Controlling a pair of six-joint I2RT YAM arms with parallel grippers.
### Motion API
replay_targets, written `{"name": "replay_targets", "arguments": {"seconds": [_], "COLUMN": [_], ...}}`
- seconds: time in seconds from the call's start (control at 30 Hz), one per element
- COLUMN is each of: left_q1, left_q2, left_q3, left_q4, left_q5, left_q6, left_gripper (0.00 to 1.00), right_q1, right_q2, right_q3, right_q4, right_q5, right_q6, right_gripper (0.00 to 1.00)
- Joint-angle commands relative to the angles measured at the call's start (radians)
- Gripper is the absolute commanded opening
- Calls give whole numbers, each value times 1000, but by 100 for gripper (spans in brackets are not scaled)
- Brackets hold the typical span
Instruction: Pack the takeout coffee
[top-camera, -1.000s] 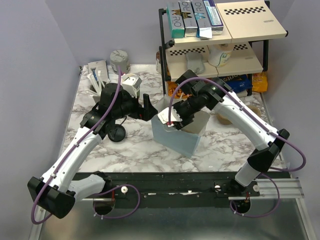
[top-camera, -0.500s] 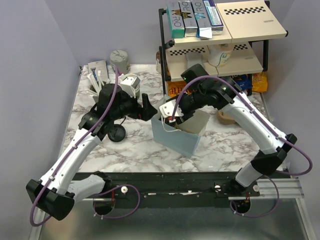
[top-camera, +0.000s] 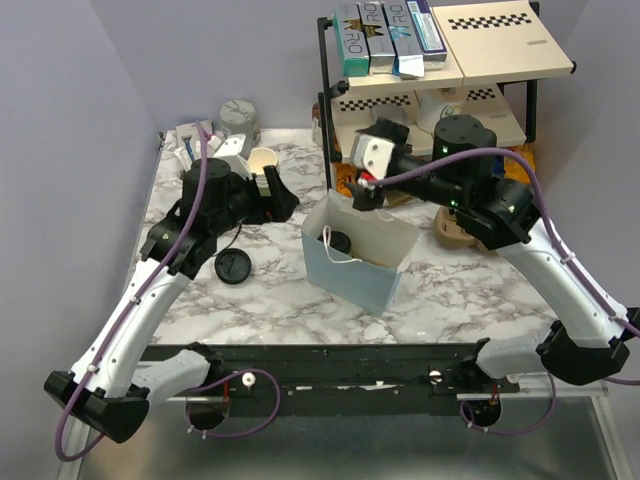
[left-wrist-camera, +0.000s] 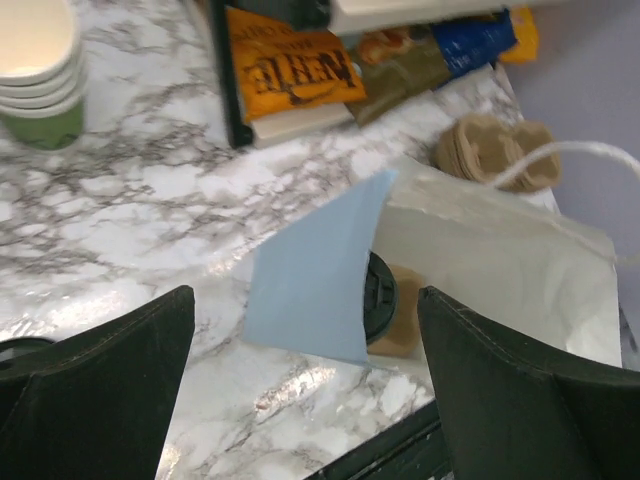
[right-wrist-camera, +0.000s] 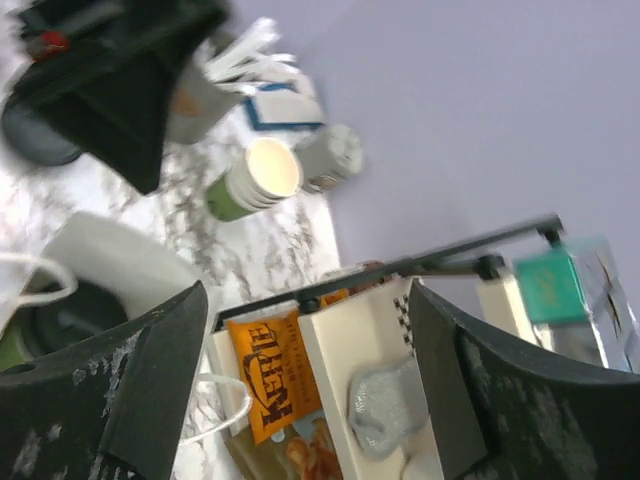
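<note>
The takeout coffee stands inside the open light-blue paper bag; only its round black lid shows. In the left wrist view the lid peeks from behind the bag's blue side. In the right wrist view the cup is at the lower left, inside the bag. My left gripper is open and empty, left of the bag and apart from it. My right gripper is open and empty, raised above the bag's far rim beside the shelf.
A stack of lidless cups stands behind my left gripper. A loose black lid lies left of the bag. A black-framed shelf with snack bags stands at the back right. A brown cup carrier lies right of the bag.
My right gripper has risen out of the bag and drawn back toward the shelf, leaving the coffee inside. My left gripper has shifted slightly up and left beside the bag's rim.
</note>
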Motion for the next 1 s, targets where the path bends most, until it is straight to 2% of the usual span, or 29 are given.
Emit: {"name": "replay_targets", "arguments": {"seconds": [0.0,0.1,0.3,0.43,0.6,0.7,0.97], "left_q1": [60,119,258,324,341,366,387], "left_q2": [30,93,240,327,381,413,545], "left_q3": [125,191,301,364,374,357,383], "left_q4": [-214,-282,-334,-356,-411,-384,-356], "left_q5": [-302,-385,-439,-439,-568,-534,-551], "left_q6": [-158,-196,-237,-248,-267,-256,-236], "left_gripper": [99,99,99,95,92,90,84], "right_q1": [-11,-46,-201,-244,-248,-249,-248], "right_q2": [-60,-120,-315,-414,-528,-559,-569], "right_q3": [-58,-147,-373,-523,-695,-737,-766], "right_q4": [297,362,368,365,342,335,335], "right_q5": [467,675,801,891,946,958,986], "right_q6": [472,644,879,941,1007,1010,996], "right_gripper": [100,100,100,100,100,100,100]}}
